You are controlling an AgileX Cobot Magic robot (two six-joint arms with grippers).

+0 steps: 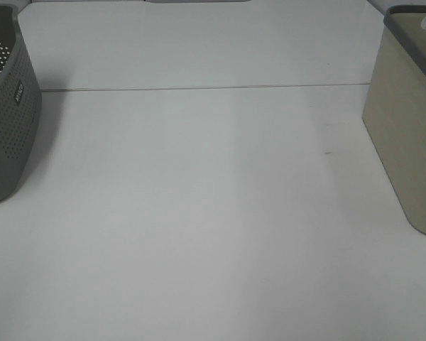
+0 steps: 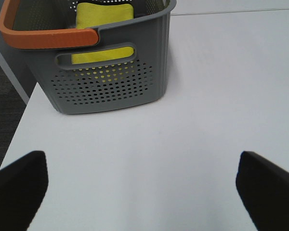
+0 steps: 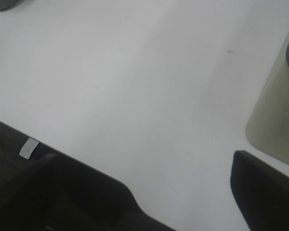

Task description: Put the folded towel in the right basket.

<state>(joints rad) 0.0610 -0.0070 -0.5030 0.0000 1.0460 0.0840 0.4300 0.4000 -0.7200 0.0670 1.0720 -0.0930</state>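
Currently the white table (image 1: 199, 213) carries a beige right basket (image 1: 405, 142) and a grey left basket (image 2: 111, 72), well apart; yellow folded towel (image 2: 103, 14) lies inside the latter. Both grippers' fingers (image 2: 260, 187) spread wide, holding nothing. Step: pre-grasp; next, left gripper (image 2: 142, 190) reaches in.

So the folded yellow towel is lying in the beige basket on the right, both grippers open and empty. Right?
Not quite. The left wrist view shows the folded yellow towel in the grey perforated basket with the orange handle, on the left. Both the left gripper and the right gripper are open and empty.
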